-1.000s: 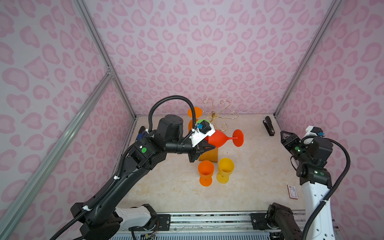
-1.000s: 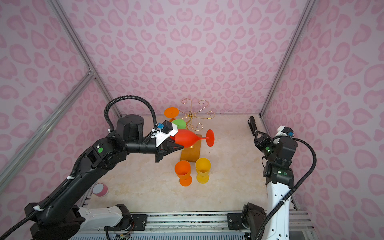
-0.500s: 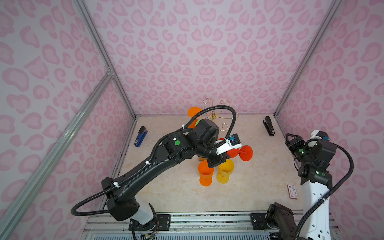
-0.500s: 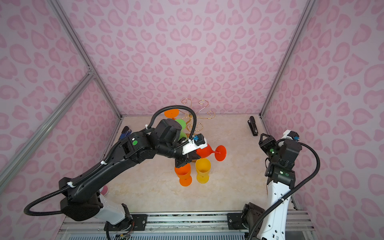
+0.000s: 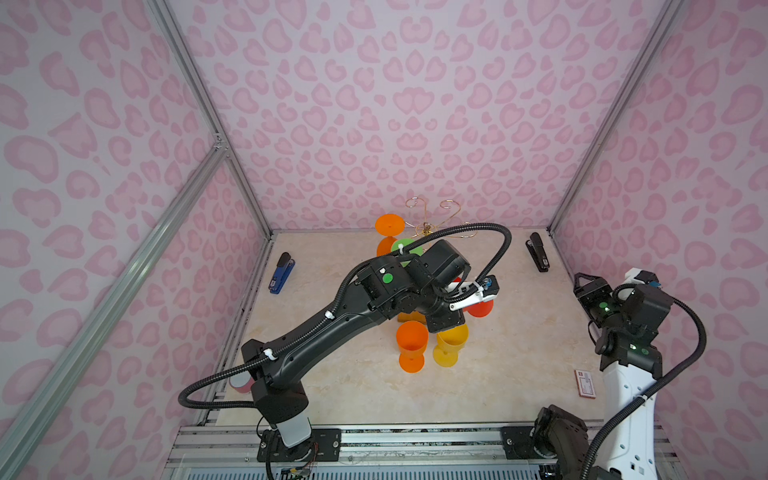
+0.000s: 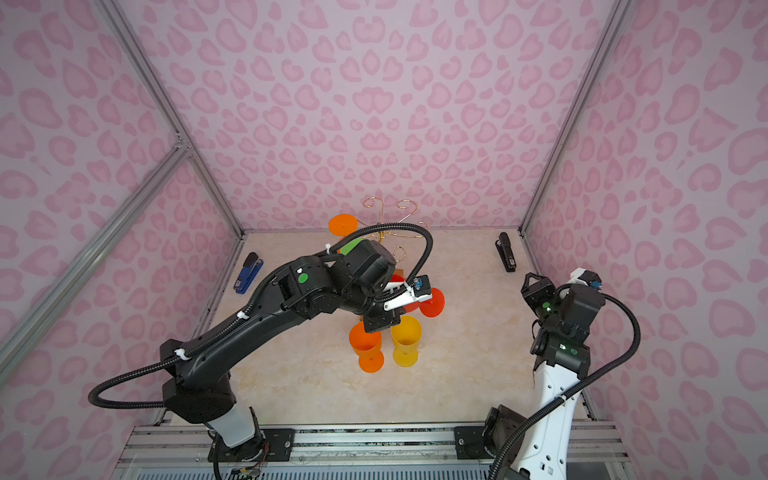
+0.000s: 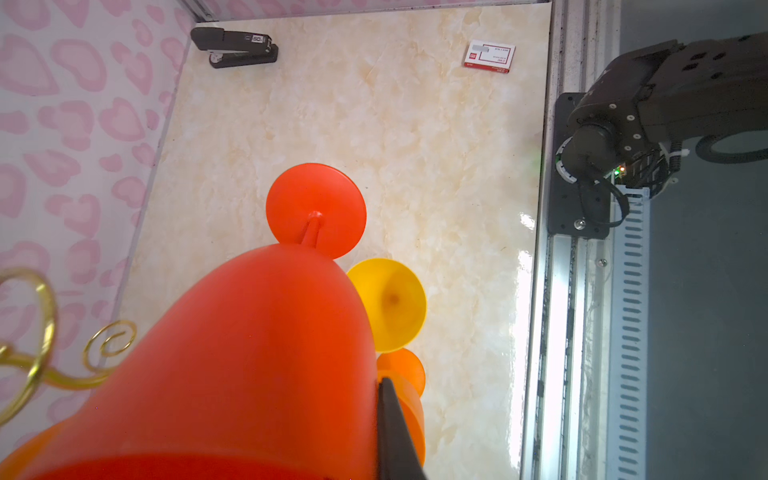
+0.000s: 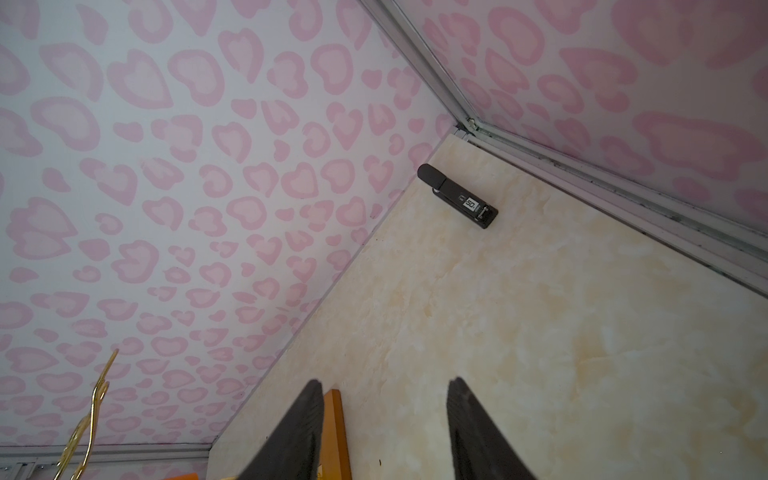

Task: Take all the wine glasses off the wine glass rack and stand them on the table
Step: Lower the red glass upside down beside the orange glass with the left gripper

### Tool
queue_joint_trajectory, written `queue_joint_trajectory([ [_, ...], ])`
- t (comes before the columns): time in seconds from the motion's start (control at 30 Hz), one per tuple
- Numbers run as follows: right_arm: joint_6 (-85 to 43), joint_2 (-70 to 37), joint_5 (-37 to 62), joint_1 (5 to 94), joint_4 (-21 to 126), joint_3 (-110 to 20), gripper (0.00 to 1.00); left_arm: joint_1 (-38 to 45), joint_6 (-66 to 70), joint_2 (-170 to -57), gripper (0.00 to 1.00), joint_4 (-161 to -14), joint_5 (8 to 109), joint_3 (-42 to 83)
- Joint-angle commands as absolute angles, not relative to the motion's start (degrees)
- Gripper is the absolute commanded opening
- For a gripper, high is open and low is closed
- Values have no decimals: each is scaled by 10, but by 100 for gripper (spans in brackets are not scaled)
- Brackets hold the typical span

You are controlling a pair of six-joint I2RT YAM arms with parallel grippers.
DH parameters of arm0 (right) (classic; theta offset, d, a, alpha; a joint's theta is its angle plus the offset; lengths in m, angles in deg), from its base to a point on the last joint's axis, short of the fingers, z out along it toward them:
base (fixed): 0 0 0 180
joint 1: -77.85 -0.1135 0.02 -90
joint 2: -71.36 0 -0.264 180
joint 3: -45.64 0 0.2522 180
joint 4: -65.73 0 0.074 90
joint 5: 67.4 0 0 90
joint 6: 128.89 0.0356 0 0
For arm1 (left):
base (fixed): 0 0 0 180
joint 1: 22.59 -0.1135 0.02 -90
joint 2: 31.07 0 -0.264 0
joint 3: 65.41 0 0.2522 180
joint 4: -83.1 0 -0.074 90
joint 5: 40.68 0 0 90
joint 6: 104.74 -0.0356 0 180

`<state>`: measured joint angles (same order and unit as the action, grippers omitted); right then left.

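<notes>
- The lower left of the left wrist view is filled by the red wine glass (image 7: 249, 353), which lies on its side with its round foot pointing away from the camera. One black finger (image 7: 390, 415) presses the outside of the bowl near the rim; the other finger is hidden.
- The left gripper (image 5: 459, 309) is pinched tight on that bowl. In both top views only bits of the bowl and the foot of the glass show past the arm, the foot on the arm's right side.
- That glass is off the wine glass rack (image 5: 428, 226) and held in the air over the table (image 5: 519, 353). In the left wrist view its stem and foot are clear of the gold curls, which sit just beside the bowl.
- Lower down, two glasses stand upright side by side in front of the rack's wooden base: the yellow glass (image 5: 449, 343) and the standing orange glass (image 5: 411, 345).
- On the left side of the rack hang the hanging orange glass (image 5: 389, 224) and the green glass (image 5: 405, 245), the green one partly covered by the arm.
- The right gripper (image 8: 386, 436) is spread, with nothing between its fingers — it hangs near the right wall, well apart from the rack.
- Near the walls lie a blue stapler (image 5: 282, 272), a black stapler (image 5: 538, 257) and a small red-and-white box (image 5: 584, 383).
</notes>
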<state>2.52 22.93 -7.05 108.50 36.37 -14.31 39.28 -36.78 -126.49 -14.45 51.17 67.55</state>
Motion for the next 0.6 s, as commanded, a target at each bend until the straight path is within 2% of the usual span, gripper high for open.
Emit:
queue_joint_trajectory([
  [0.0,33,227,-78,1085,389,-136,49,397,-352,-1225,2,-90,474,685],
  [0.57,52,223,-95,1085,416,-113,49,406,-197,-1047,2,25,342,581],
])
